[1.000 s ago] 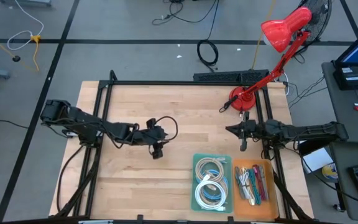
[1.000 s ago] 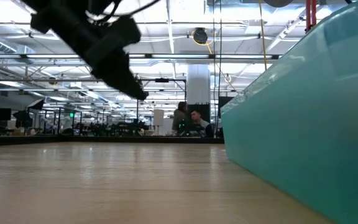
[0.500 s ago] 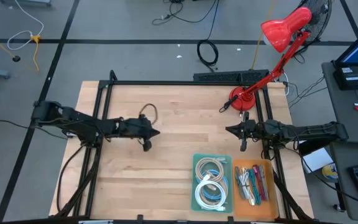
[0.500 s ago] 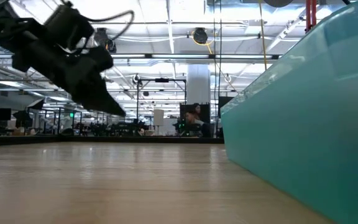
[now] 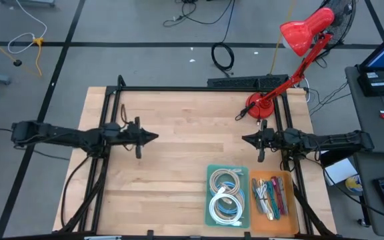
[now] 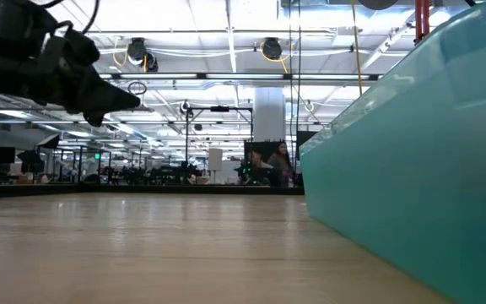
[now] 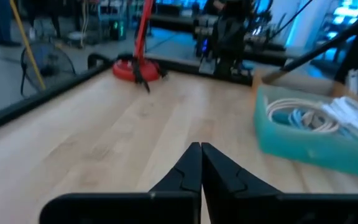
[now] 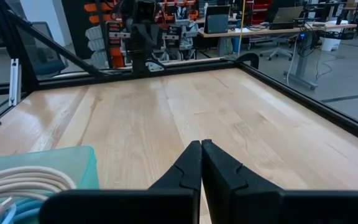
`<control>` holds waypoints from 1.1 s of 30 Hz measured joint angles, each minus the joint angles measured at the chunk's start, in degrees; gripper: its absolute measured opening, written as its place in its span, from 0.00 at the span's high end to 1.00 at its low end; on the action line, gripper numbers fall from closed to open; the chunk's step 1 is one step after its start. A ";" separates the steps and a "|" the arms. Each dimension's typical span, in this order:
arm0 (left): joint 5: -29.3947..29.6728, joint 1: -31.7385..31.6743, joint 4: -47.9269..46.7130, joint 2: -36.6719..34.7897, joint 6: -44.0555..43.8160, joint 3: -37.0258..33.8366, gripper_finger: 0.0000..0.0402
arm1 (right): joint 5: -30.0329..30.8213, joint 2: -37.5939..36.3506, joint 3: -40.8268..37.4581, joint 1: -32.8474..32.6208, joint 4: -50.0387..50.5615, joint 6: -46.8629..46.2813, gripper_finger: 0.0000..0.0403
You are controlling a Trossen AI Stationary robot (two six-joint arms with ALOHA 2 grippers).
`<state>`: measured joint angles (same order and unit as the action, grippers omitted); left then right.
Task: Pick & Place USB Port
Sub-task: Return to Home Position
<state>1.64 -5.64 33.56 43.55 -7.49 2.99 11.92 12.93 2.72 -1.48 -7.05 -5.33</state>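
Over the left side of the surface (image 5: 179, 180), the left gripper (image 5: 153, 137) has drawn back from the middle toward its own edge within the last second. It carries nothing: its wrist view shows the fingers (image 7: 191, 163) clenched tip to tip on empty air. Opposite, the right gripper (image 5: 245, 139) has not moved and is likewise closed and empty, parked near the red lamp (image 5: 264, 104). Coiled white cables (image 5: 224, 197) lie inside the blue bin (image 5: 227, 167) nearer the right arm, and the multicoloured cables (image 5: 270, 195) sit in the orange bin (image 5: 272, 225) touching it. No cable lies loose on the wood, so the sorting looks finished and only the retreat to rest remains.
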 joint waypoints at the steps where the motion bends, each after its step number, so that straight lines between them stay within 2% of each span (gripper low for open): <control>1: -0.67 -0.30 -0.04 -1.78 0.39 -0.66 0.99 | -0.01 0.00 0.00 0.00 0.01 0.00 1.00; 4: -2.98 -1.29 -2.31 -6.28 1.87 -2.13 0.99 | 0.00 0.00 0.00 0.00 0.01 0.01 1.00; 9: -5.83 -2.53 -11.27 -11.56 4.03 -2.17 0.99 | 0.00 0.00 0.00 0.00 0.00 0.01 1.00; 12: -7.69 -2.81 -11.84 -14.55 5.03 -2.15 0.99 | 0.00 0.00 0.00 0.00 0.02 0.01 1.00; 21: -6.11 -2.83 -13.50 -24.91 7.25 -2.15 1.00 | 0.00 0.00 0.00 0.00 0.02 0.01 1.00; 33: -5.19 -2.85 -26.81 -37.78 7.95 -2.10 1.00 | 0.00 0.00 0.00 0.00 0.02 0.01 1.00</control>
<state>-3.55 -8.49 6.75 5.77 0.46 0.89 11.92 12.93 2.72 -1.48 -7.03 -5.32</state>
